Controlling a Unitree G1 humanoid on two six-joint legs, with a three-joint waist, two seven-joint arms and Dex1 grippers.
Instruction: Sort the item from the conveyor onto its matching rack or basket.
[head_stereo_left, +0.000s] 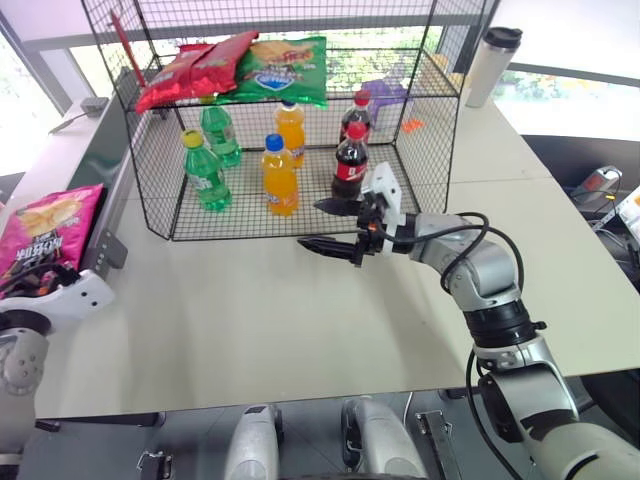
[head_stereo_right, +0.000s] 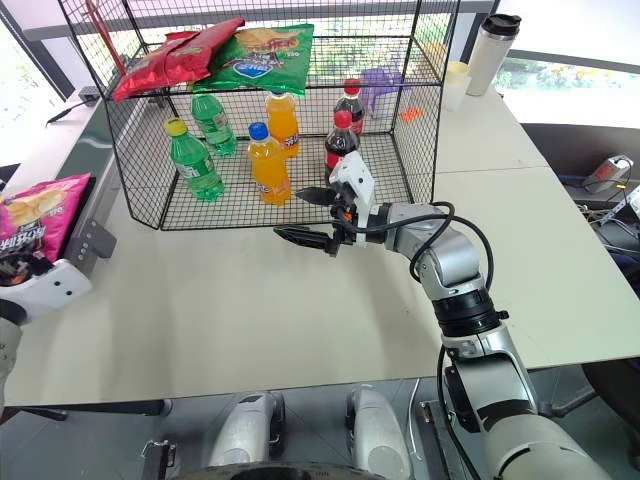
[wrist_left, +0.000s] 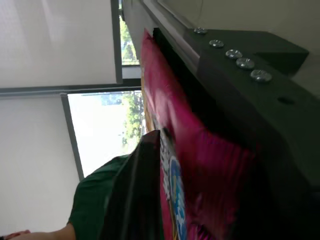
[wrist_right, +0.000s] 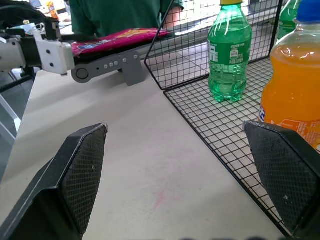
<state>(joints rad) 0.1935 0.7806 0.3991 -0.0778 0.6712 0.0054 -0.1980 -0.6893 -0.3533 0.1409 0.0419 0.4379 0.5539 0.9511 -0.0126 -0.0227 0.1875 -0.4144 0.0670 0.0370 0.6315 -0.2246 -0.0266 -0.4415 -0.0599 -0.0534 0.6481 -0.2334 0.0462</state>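
Left gripper clamped on pink bag

pink crisp bag cut by frame edge, left tool fingertips hidden

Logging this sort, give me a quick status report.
Left gripper shut on pink crisp bag at conveyor. Right gripper open, idle before wire rack. Nothing blocking.

Left arm is reaching out low at the near left, its left gripper closing its fingers, roughly level. Right arm is stretching across the middle, wrist bent leftward, right gripper holding its fingers spread wide, level.
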